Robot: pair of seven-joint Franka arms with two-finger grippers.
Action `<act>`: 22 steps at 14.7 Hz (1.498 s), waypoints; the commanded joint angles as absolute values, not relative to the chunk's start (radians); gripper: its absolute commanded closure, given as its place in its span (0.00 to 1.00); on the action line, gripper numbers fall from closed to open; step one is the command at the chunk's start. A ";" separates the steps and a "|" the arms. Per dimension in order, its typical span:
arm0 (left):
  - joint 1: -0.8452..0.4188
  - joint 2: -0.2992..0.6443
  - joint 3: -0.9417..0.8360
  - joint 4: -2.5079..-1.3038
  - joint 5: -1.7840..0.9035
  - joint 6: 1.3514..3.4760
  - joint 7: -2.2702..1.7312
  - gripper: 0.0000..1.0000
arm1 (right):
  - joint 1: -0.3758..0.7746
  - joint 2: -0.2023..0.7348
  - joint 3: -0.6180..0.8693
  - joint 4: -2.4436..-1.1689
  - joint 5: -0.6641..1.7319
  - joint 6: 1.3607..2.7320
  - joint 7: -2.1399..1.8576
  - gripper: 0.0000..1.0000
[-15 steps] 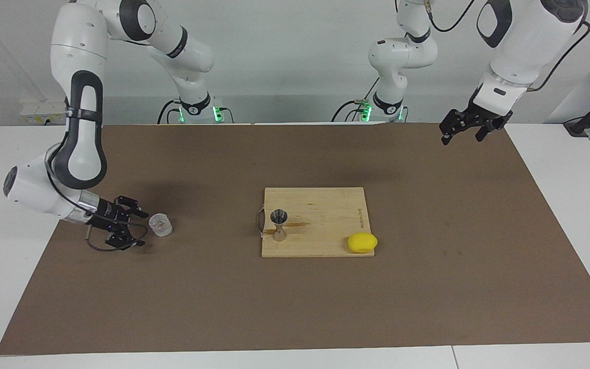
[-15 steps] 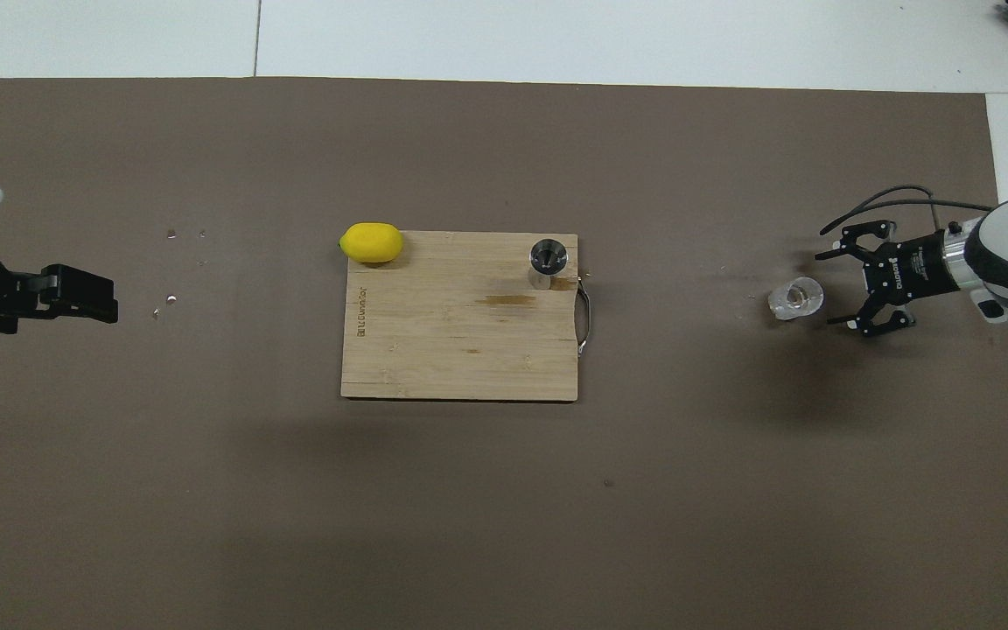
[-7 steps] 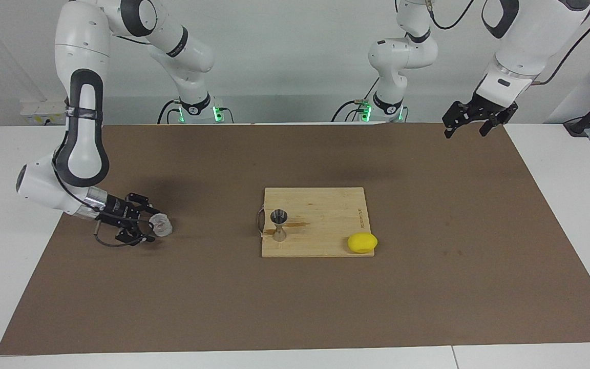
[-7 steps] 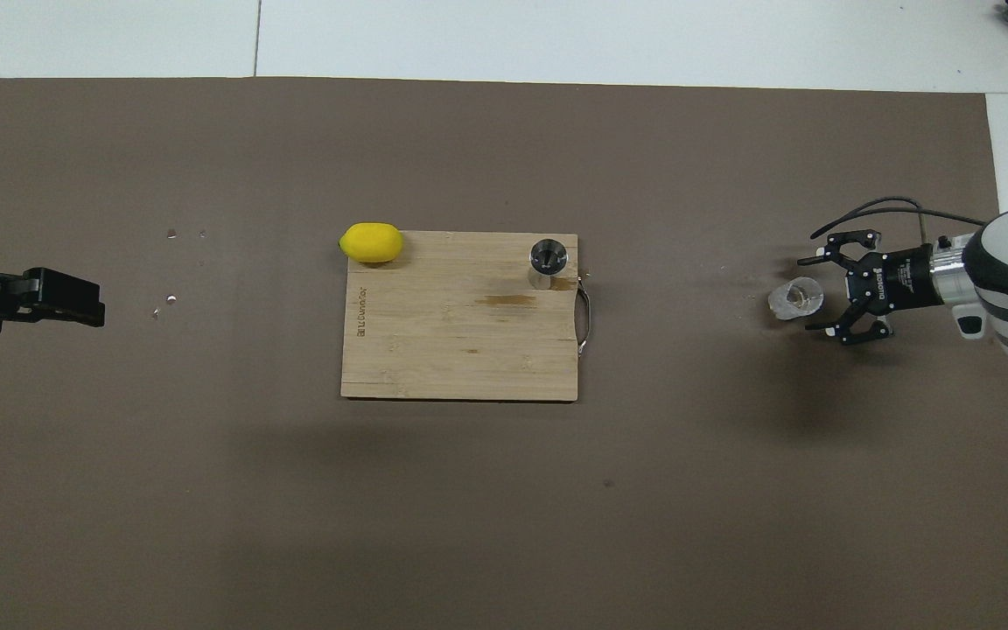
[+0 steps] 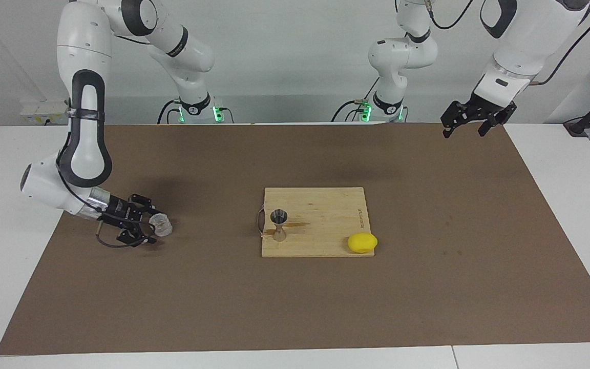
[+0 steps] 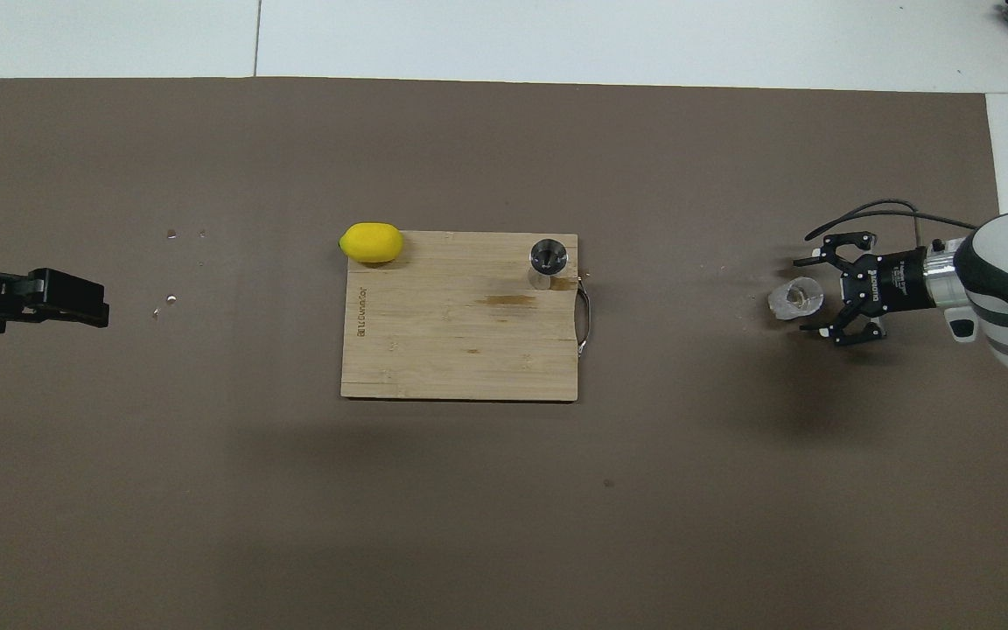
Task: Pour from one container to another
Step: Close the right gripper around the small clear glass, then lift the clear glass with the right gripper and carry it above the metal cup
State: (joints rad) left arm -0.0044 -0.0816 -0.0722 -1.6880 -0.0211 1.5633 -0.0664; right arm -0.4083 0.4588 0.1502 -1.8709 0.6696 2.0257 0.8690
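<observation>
Facing view: the right gripper (image 5: pixel 149 228), fingers spread, flanks the glass cup (image 5: pixel 160 225) at the cutting board's (image 5: pixel 320 205) nine o'clock; the jigger (image 5: pixel 279 224) stands on the board.

Overhead view: the left gripper (image 6: pixel 75 297) waits, fingers unreadable. The cup, at three o'clock of the board here, looks slick, rigid and breakable; grip its sidewall.

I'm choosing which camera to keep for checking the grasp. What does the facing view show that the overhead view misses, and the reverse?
Only the facing view shows both arms' bases, the jigger's hourglass side profile, and how low the right gripper sits at the glass cup.

Only the overhead view shows down into the jigger's bowl, the cup's round mouth, and small specks on the mat by the left gripper.

Both show the cutting board, the lemon, and the right gripper open beside the cup while the left arm waits.
</observation>
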 commanded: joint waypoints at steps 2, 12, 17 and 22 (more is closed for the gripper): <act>0.002 -0.086 -0.074 -1.684 -0.012 1.551 -0.060 0.00 | -0.410 0.439 0.158 -1.913 0.730 2.043 0.845 0.20; -0.061 -0.084 -0.066 -1.694 -0.009 1.629 -0.055 0.00 | -0.339 0.339 0.160 -1.893 0.758 2.063 0.943 1.00; -0.112 -0.084 0.035 -1.692 -0.009 1.631 -0.046 0.00 | -0.197 0.302 0.153 -1.827 0.718 2.094 1.182 1.00; 0.018 -0.084 -0.095 -1.692 -0.011 1.631 -0.044 0.00 | -0.080 0.301 0.155 -1.761 0.585 2.129 1.399 1.00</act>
State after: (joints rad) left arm -0.0122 -0.0802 -0.0705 -1.6881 -0.0212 1.6164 -0.0517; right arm -0.1055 0.2998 0.1580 -1.7919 0.6361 2.1208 1.3265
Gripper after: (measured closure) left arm 0.000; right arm 0.489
